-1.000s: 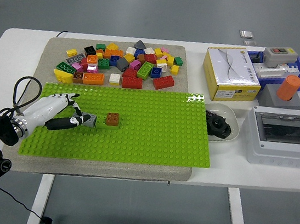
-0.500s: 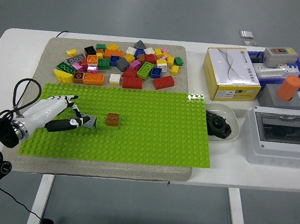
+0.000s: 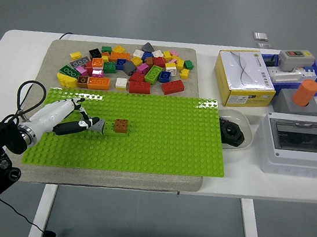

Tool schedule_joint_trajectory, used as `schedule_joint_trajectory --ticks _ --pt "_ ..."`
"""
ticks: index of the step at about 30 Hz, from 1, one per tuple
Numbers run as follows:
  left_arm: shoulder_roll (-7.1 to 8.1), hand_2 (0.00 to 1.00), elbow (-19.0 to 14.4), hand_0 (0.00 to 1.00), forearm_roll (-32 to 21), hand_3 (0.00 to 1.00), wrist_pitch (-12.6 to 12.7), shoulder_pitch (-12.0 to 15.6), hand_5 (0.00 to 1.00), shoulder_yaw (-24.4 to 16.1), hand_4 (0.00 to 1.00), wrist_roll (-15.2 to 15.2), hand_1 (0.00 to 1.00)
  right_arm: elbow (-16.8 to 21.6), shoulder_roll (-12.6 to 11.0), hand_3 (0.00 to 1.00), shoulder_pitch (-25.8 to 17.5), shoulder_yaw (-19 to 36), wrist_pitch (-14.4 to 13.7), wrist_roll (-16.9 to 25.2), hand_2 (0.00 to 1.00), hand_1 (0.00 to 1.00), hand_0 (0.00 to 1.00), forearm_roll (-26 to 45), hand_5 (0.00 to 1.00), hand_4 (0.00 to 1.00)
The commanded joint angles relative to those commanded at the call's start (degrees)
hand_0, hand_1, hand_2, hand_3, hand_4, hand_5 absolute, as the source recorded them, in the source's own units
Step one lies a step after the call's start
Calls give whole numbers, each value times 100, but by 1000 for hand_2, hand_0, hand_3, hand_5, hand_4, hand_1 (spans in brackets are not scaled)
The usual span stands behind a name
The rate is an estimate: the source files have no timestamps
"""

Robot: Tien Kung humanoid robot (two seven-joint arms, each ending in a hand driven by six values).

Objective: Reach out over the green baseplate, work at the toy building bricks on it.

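Left hand (image 3: 70,120) reaches over green baseplate (image 3: 162,131) from 8 o'clock, fingers loosely extended, holding a small grey brick, fingertips (image 3: 97,125) just beside the brown brick (image 3: 120,126) at its 9 o'clock. Brick sits left of plate centre, studs up, near square so no clear long axis. Risk: sideways shove pops it off the studs or skids the plate into the loose brick pile (image 3: 127,67) at 12 o'clock

I read this as a robotics lab: bare grey floor (image 3: 161,8), white table (image 3: 16,47), grey plastic breaker box (image 3: 301,143) at its right edge.
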Motion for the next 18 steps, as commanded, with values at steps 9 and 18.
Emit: schedule_joint_trajectory --ticks 9,18 --pt "-7 998 -89 998 93 587 40 73 998 -220 805 -16 998 0 2 680 -6 1 0 -1 697 585 714 -8 727 762" --pt "184 998 -196 998 9 587 36 97 998 -44 808 -129 998 0 -1 680 -18 -1 -1 -4 697 583 714 -14 728 762"
